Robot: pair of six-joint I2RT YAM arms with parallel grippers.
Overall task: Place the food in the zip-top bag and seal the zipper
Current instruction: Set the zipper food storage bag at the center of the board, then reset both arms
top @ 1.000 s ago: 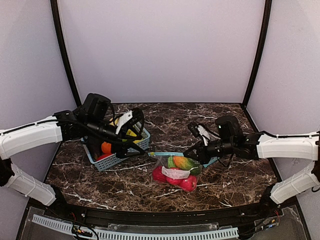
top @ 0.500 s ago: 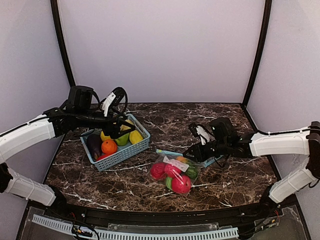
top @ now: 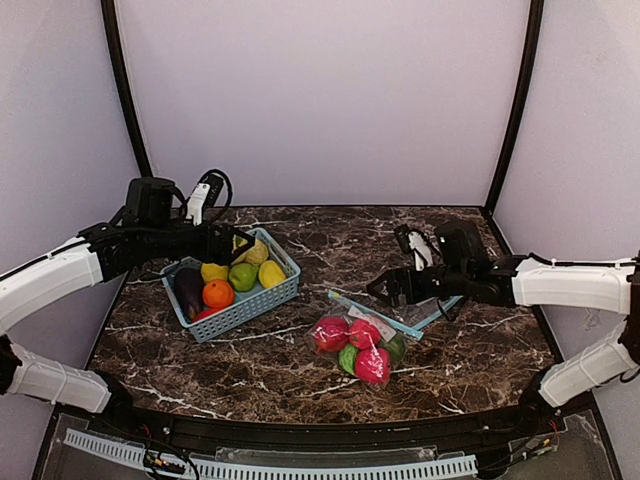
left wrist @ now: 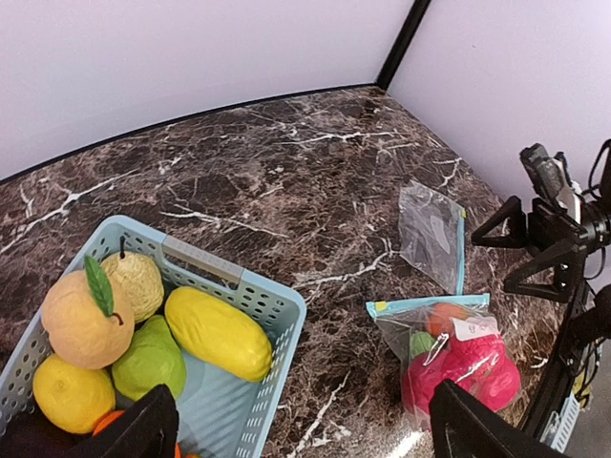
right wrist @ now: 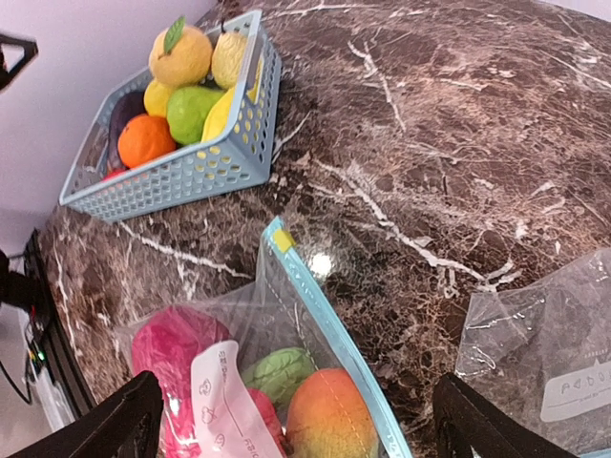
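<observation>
The zip-top bag (top: 355,345) lies on the marble with food inside: red fruits (right wrist: 172,343), a green piece (right wrist: 277,372) and an orange-yellow one (right wrist: 329,410). Its light-blue zipper (right wrist: 325,315) runs flat along the mouth edge, a small yellow tab at its far end. My right gripper (top: 395,288) hovers just behind the bag, jaws wide open and holding nothing; in the right wrist view that gripper (right wrist: 310,425) looks down on the zipper. My left gripper (top: 222,244) is open above the basket, well left of the bag (left wrist: 458,353).
A light-blue mesh basket (top: 270,297) at the left holds several more toy fruits, among them a yellow one (left wrist: 218,332) and an orange (top: 218,293). A second, empty clear bag (right wrist: 544,353) lies flat to the right of the filled one, beneath the right arm.
My right gripper went from shut to wide open and let go of the bag, which settled on the table. The left arm drew back leftward over the basket.
</observation>
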